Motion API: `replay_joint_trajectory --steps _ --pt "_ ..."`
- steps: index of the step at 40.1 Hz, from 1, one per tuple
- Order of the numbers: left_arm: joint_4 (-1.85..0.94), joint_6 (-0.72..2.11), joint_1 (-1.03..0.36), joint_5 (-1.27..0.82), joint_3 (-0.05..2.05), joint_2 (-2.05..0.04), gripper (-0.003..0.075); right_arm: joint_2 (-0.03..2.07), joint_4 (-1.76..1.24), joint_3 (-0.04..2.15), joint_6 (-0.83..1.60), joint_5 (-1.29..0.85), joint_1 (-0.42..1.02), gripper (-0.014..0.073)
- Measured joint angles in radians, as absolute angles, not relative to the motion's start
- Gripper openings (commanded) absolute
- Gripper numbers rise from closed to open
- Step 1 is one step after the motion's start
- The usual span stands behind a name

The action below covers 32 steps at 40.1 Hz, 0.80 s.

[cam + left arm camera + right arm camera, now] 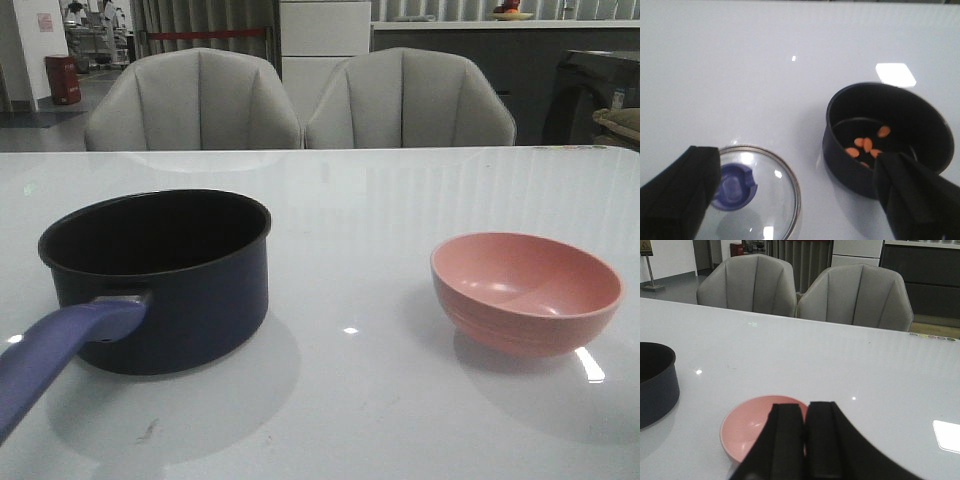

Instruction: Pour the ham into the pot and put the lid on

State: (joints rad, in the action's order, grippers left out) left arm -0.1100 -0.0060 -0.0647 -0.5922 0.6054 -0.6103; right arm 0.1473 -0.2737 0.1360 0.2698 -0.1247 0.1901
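Note:
The dark navy pot (160,280) with its purple-blue handle (55,355) stands on the left of the white table. Several orange ham slices (866,145) lie on the bottom of the pot (920,125). The glass lid (772,200) with its purple-blue knob (733,186) lies flat on the table beside the pot. My left gripper (794,160) hangs open above them, one finger (677,195) over the lid's knob side, the other over the pot's rim. My right gripper (805,412) is shut on nothing, high above the table. Neither gripper shows in the front view.
The pink bowl (527,290) sits on the right of the table (350,400), well apart from the pot. Two grey chairs (195,100) stand behind the table's far edge. The lid is out of the front view.

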Motion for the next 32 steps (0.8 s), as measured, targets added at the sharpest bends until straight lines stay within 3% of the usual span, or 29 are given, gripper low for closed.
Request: replay_joint_trajectory --steps 11,32 --pt "-0.110 -0.011 0.088 -0.881 0.835 -0.940 0.0658 0.147 -0.274 0.136 0.270 -0.124 0.190 0.0153" --pt "-0.081 -0.012 0.098 -1.015 0.990 -1.429 0.0658 0.147 -0.274 0.136 0.270 -0.120 0.190 0.0153"
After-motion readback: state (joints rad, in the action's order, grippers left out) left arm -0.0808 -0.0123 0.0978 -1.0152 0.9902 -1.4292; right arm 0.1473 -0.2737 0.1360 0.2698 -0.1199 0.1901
